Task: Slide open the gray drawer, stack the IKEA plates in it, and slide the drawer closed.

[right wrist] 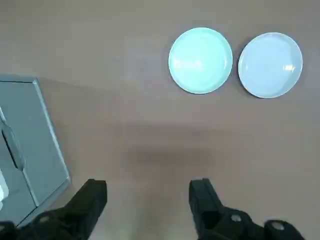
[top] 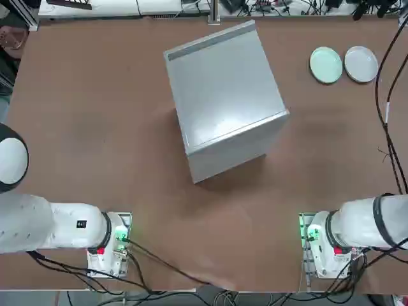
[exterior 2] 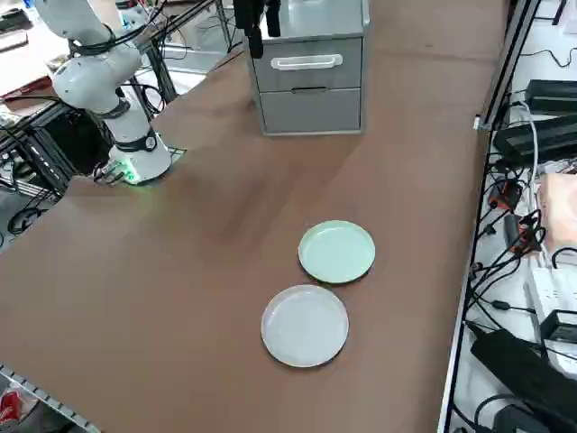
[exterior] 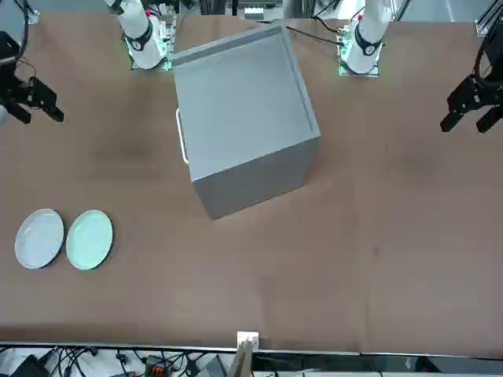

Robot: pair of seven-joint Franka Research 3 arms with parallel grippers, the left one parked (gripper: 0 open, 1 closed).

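The gray cabinet (top: pixel 223 102) stands mid-table, and its gray drawer (exterior 2: pixel 307 63), with a pale bar handle, is shut. It also shows in the front view (exterior: pixel 244 118) and the wrist view (right wrist: pixel 25 145). Two IKEA plates lie side by side flat on the table, apart from the cabinet: a mint green one (top: pixel 326 65) (exterior: pixel 89 239) (exterior 2: pixel 336 251) (right wrist: pixel 200 60) and a white one (top: pixel 361 64) (exterior: pixel 39 238) (exterior 2: pixel 305 325) (right wrist: pixel 270 65). My right gripper (right wrist: pixel 148 200) (exterior: pixel 35 110) hangs open and empty, high above the table on the cabinet's handle side, short of the plates.
The brown table (top: pixel 95 140) has bare room all round the cabinet. Cables and power strips (exterior 2: pixel 541 135) run just past the table edge beyond the plates. My right arm's base (top: pixel 325 245) sits at the near edge.
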